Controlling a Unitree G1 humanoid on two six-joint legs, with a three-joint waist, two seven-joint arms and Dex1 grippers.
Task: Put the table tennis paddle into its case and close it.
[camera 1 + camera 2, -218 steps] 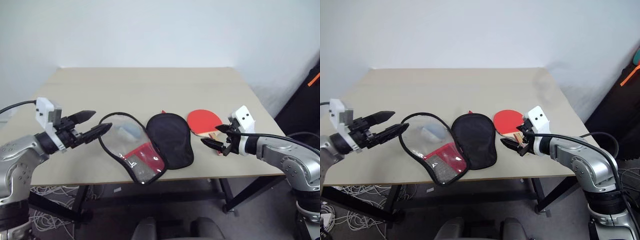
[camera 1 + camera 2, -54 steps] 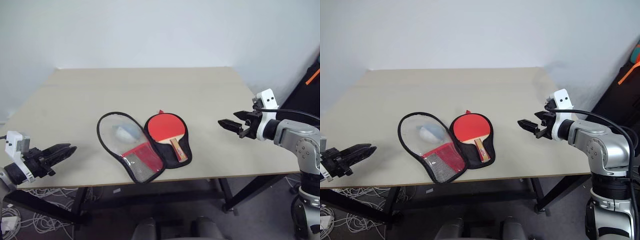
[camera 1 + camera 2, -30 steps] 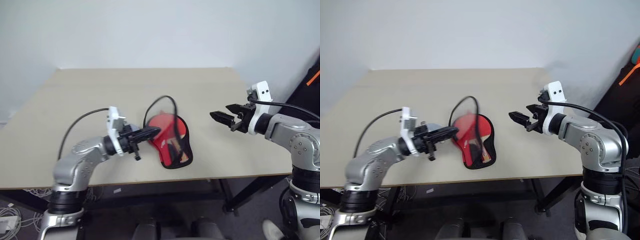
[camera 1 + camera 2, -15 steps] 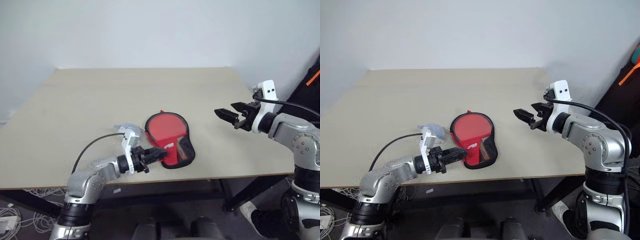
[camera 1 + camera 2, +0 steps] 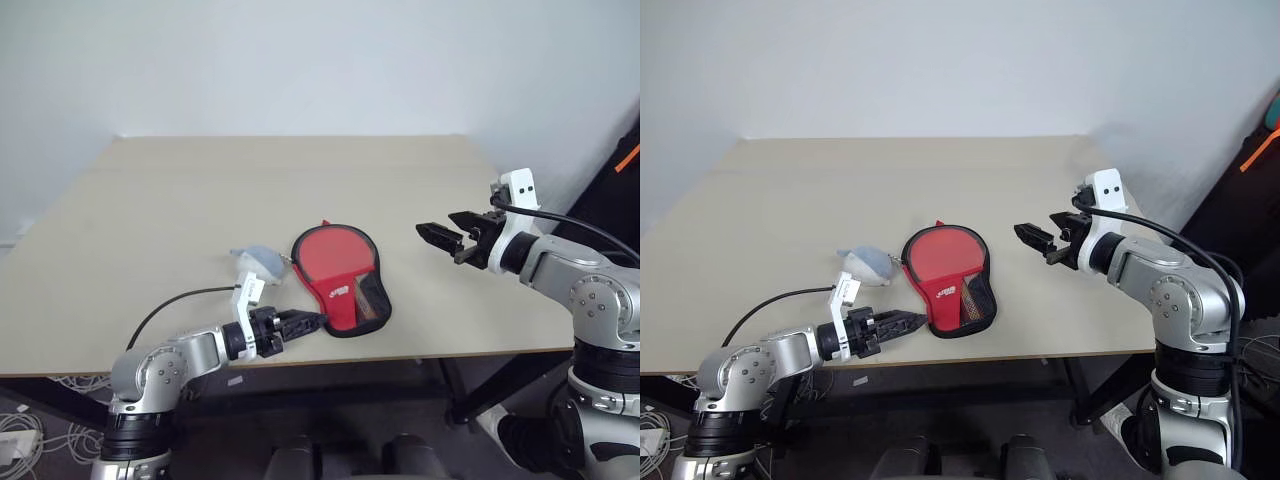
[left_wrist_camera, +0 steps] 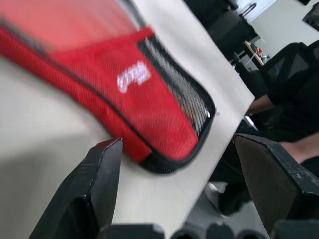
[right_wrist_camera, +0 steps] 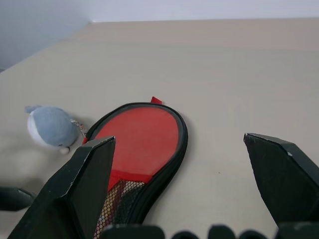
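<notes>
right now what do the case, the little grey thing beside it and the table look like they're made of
The case: seemingly fabric, with a clear panel showing red beneath, red woven mesh carrying a white logo, open black netting at the narrow end and black edging.
The grey thing: looks like matte soft plush, rounded, paler underneath, with what may be a small chain toward the case.
The table: smooth matte beige board, probably laminate.

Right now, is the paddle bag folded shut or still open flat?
Folded shut: the case lies as one piece, its clear cover over the table tennis paddle. Whether the zip is done up, I cannot tell.
</notes>
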